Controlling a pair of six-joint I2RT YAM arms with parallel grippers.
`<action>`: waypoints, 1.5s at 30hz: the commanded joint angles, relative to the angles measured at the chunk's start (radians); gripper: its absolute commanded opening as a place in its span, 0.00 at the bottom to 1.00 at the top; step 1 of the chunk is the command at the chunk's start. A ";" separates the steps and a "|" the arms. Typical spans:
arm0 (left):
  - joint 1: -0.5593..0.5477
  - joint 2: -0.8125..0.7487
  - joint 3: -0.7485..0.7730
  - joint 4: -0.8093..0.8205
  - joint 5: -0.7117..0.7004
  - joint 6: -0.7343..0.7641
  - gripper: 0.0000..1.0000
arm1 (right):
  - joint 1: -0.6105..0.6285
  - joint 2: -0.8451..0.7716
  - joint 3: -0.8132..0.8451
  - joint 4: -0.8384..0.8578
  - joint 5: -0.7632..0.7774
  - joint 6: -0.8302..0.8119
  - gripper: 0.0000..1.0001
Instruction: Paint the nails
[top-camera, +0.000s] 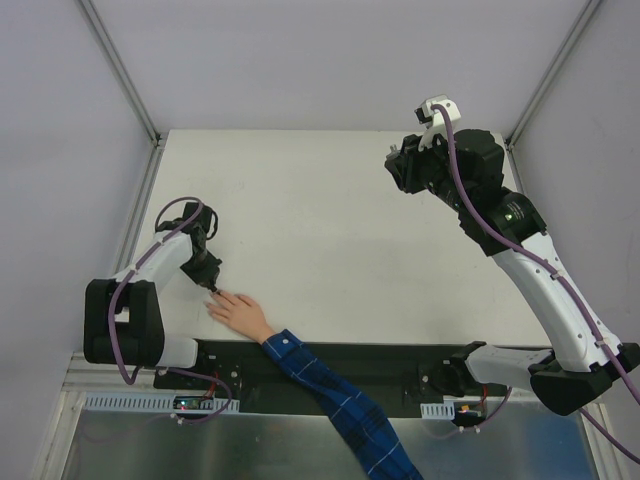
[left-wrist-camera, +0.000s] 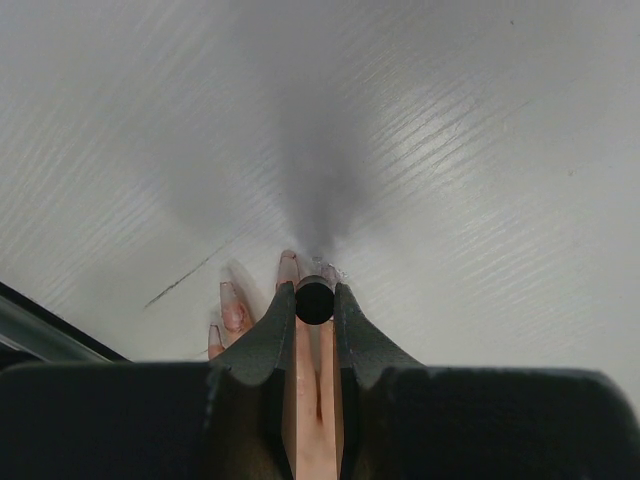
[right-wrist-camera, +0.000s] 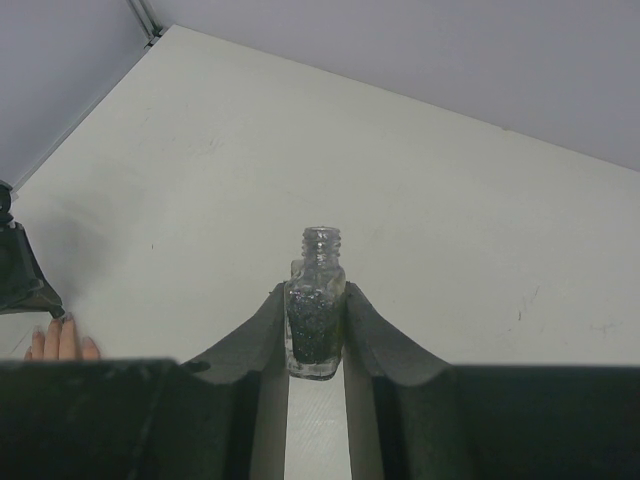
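Note:
A pale hand (top-camera: 243, 312) with spread fingers lies flat near the table's front edge, its arm in a blue plaid sleeve (top-camera: 335, 396). My left gripper (top-camera: 207, 284) hovers over the fingertips, shut on the black brush cap (left-wrist-camera: 314, 302). In the left wrist view the cap points down just above the nails (left-wrist-camera: 288, 266); two more nails show to the left (left-wrist-camera: 232, 303). My right gripper (top-camera: 404, 166) is raised at the back right, shut on the small open bottle (right-wrist-camera: 316, 310) of dark glittery polish. The hand also shows in the right wrist view (right-wrist-camera: 60, 343).
The white table (top-camera: 330, 220) is walled by grey panels with metal corner posts (top-camera: 120, 70). A black strip (top-camera: 340, 352) runs along the front edge under the sleeve. The left arm's purple cable (top-camera: 170, 215) loops beside its wrist.

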 joint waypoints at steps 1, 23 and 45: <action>0.007 0.012 0.039 -0.004 -0.009 0.002 0.00 | -0.001 -0.033 0.006 0.032 -0.015 0.010 0.00; 0.007 0.007 0.092 -0.032 -0.032 0.021 0.00 | -0.003 -0.032 0.009 0.033 -0.017 0.007 0.00; 0.008 0.018 0.045 -0.025 -0.028 0.008 0.00 | -0.003 -0.038 0.001 0.033 -0.017 0.005 0.00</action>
